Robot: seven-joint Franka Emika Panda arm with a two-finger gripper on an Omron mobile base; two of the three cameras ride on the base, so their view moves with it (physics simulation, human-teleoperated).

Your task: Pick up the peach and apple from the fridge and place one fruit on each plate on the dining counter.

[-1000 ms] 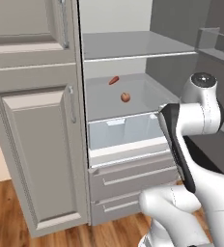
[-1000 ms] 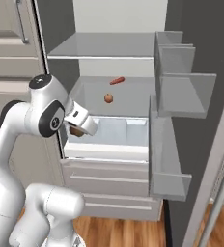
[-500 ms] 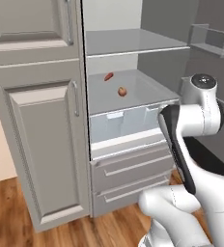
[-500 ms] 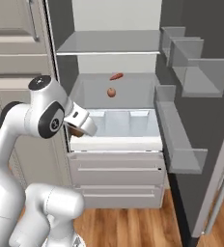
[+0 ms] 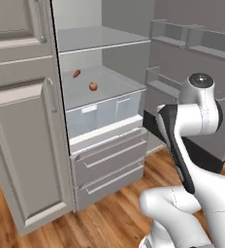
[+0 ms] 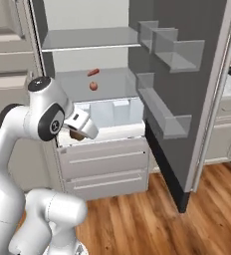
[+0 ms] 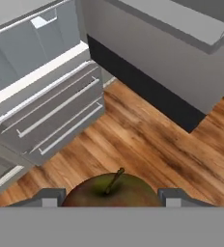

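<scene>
Gripper (image 7: 112, 201) clamps the apple (image 7: 112, 190), stem up, between both fingers, above the wood floor (image 7: 147, 144) in front of the fridge (image 6: 97, 79). In right base view the apple (image 6: 76, 135) sits tucked under the wrist, near the translucent drawer (image 6: 112, 112). Peach (image 5: 93, 86) rests on the shelf above the drawer; carrot-like item (image 5: 76, 73) lies farther back-left. Fridge door (image 6: 187, 74) stands open at right.
</scene>
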